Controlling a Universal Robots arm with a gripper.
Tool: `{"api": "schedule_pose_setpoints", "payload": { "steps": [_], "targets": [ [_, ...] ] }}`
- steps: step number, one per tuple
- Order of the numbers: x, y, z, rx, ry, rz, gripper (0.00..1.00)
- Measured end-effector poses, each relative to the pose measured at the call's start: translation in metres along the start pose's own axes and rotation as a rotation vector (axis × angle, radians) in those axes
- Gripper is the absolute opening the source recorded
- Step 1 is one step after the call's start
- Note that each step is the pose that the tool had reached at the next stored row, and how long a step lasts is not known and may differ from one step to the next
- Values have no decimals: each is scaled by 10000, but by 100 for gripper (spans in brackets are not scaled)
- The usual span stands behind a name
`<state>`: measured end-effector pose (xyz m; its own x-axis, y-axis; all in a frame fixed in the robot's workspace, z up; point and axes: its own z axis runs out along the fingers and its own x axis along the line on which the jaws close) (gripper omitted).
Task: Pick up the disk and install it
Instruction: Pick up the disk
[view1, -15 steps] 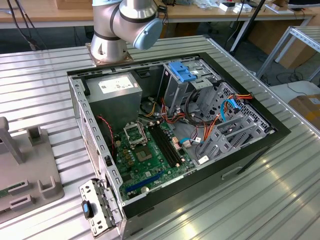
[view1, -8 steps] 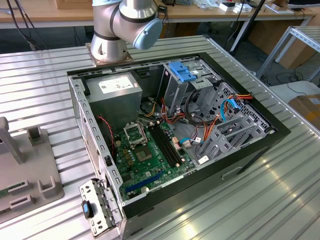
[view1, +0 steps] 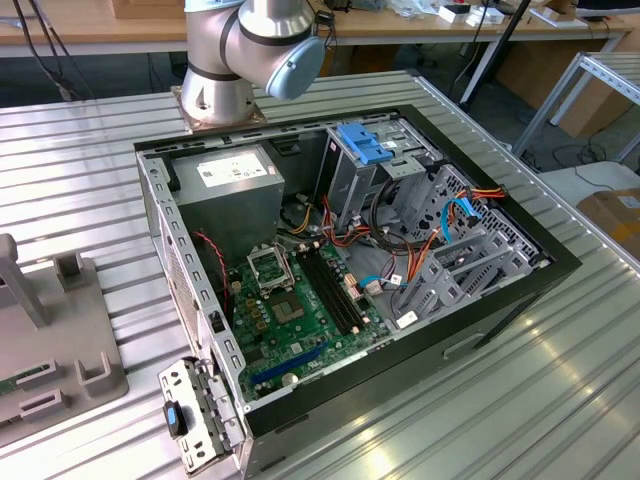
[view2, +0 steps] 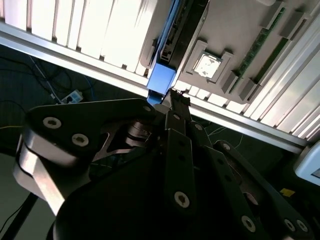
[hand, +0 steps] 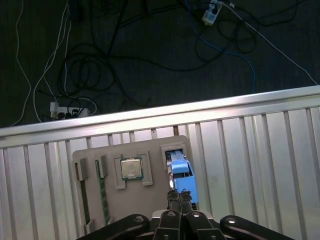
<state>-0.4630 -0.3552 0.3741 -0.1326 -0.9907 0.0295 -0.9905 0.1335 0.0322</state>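
**Pincer above the disk, parts tray.** In the first wrist view the pincer (hand: 180, 194) hangs over a grey tray (hand: 150, 145) that lies on the ribbed metal desk (hand: 250, 150), close to the desk's edge. Beyond that edge is dark floor w/ loose cables and a power strip (hand: 70, 110).

**Disk.** The disk (hand: 181, 170) sits on edge in a slot of the tray, its blue carrier rail facing the camera. It is not yet in the PC. A CPU (hand: 131, 168) lies in its own recess just beside the disk, btwn the disk and a green RAM stick (hand: 102, 195).

**Pincer state.** It is clenched: in both wrist views the jaws are drawn together w/ no gap showing. In the second wrist view the pincer (view2: 176, 97) hangs above the end of the disk (view2: 161, 79) at its blue rail. None of the rail is pinched. The same view shows the tray (view2: 235, 30), CPU (view2: 206, 65) and RAM stick (view2: 255, 50).

**Exterior view.**
- The arm's base (view1: 245, 50) is bolted to the desk (view1: 80, 170), just behind an open PC case (view1: 480, 330) lying on its side.
- Inside the case are a PSU (view1: 230, 185), a green mobo (view1: 290, 310) and an upright grey bay topped by a blue latch (view1: 365, 145).
- The tray (view1: 60, 340) is at the exterior view's left, apart from the case.
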Motion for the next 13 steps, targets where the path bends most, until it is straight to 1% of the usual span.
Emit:
{"api": "schedule_pose_setpoints", "payload": {
  "steps": [2,4,6,7,8,9,10,13],
  "targets": [
    [-26,-1,0,1,0,-30,11],
    [-39,-23,4,3,3,-103,11],
    [-43,-30,35,19,14,-544,11],
    [-44,-30,35,18,-8,-632,11],
    [-44,-32,36,16,-46,-683,11],
    [-45,-32,39,30,-114,-808,11],
    [-44,-33,43,86,-127,-917,11],
    [-44,-33,43,87,-126,-922,11]
  ]
}}
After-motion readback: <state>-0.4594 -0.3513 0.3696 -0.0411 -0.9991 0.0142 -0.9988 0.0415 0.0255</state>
